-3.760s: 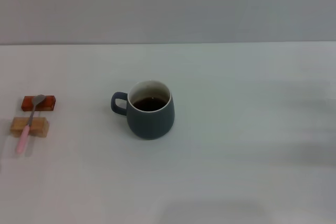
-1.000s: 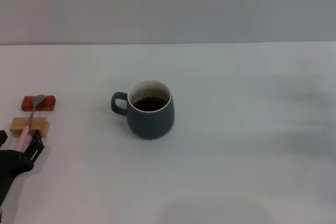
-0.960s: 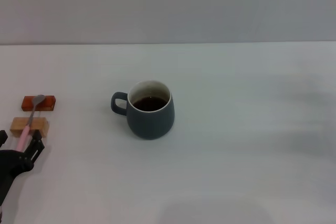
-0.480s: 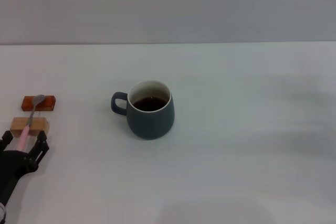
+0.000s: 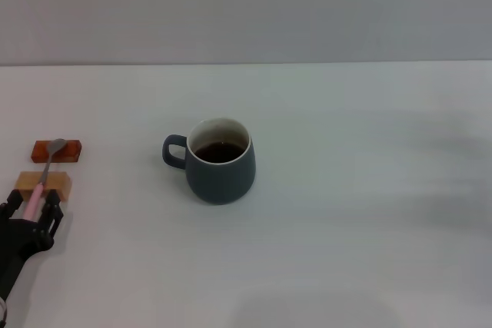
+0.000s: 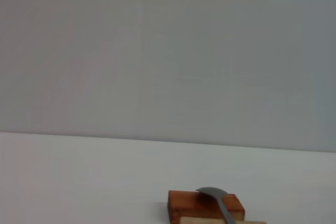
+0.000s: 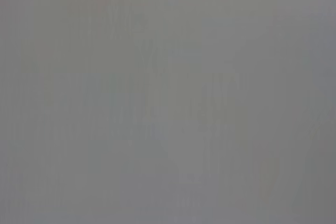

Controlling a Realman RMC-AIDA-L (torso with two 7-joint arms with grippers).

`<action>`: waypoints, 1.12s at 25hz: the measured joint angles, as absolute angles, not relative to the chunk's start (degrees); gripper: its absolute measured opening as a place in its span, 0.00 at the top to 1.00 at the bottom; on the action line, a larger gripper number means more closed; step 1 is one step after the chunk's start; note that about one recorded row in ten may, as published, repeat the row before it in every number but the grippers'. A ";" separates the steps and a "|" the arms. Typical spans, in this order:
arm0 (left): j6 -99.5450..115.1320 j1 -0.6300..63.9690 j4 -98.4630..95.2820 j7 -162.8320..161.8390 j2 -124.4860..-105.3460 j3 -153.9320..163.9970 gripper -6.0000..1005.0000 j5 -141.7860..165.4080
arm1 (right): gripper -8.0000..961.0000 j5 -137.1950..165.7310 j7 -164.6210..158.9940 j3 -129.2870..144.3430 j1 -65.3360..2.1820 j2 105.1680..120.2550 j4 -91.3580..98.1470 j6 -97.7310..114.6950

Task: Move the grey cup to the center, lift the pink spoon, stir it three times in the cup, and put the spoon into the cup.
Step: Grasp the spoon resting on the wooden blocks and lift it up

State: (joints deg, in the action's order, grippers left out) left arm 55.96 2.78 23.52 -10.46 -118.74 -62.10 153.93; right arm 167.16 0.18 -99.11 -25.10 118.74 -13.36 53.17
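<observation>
Head view: the left claw (image 5: 31, 207) comes in low at the near left corner of the worktop (image 5: 346, 190), its black arm reaching up from the bottom edge and pointing away from the robot. Its two dark fingers (image 5: 52, 203) stand a little apart, one on each side of the pale handle end of the pink spoon (image 5: 40, 184); whether they press on the handle cannot be told. The spoon lies across two small blocks, its metal bowl on the reddish-brown block (image 5: 56, 150) farther off and its handle over the tan wooden block (image 5: 44, 183) just ahead of the claw. The grey cup (image 5: 218, 160) stands upright near the middle of the worktop, well apart from the spoon, handle toward the robot's left, dark liquid inside.

Left wrist view: the camera looks level along the worktop at the reddish-brown block with the spoon's bowl resting on it; the claw's own fingers do not show.

Right wrist view: only a plain grey field; the right claw is in no view.
</observation>
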 joint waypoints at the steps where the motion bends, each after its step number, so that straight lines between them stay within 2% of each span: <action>1: 55.96 2.75 23.52 -10.46 -118.70 -62.17 0.31 153.64 | 0.34 167.16 0.18 -99.11 -25.10 118.74 -13.36 53.17; 4: 56.07 2.63 23.52 -10.46 -118.66 -62.11 0.42 153.22 | 0.34 167.16 0.18 -99.05 -25.05 118.74 -13.36 53.17; 22: 56.10 2.87 23.60 -10.45 -118.65 -61.52 0.47 153.10 | 0.34 167.16 0.18 -98.97 -24.96 118.74 -13.36 53.23; 28: 56.13 2.89 23.68 -10.46 -118.65 -61.52 0.61 153.11 | 0.34 167.16 0.18 -98.96 -24.96 118.74 -13.36 53.27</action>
